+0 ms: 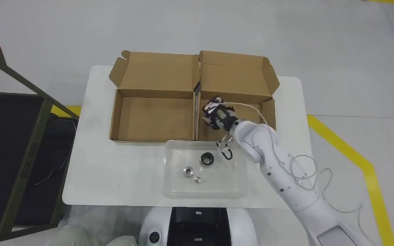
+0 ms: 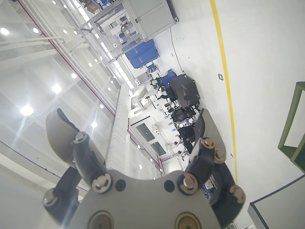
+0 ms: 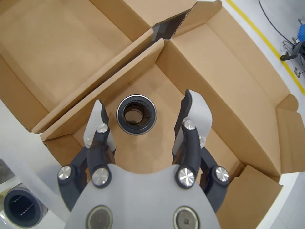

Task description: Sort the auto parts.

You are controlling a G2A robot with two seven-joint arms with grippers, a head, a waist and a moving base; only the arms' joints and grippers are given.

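My right tool hangs released above the bearing (sorted, I judge), which lies in the right-hand box.

The top view is taken from above the near edge of the surface and faced down and forward, so the whole surface is covered from some way off. The right wrist view is set close behind the right tool and pointed down into the right box at short range. That box, part of the left box and the yellow floor line are shared with the top view. The left wrist view is set behind the left tool and turned away from the surface, toward the hall ceiling and floor.
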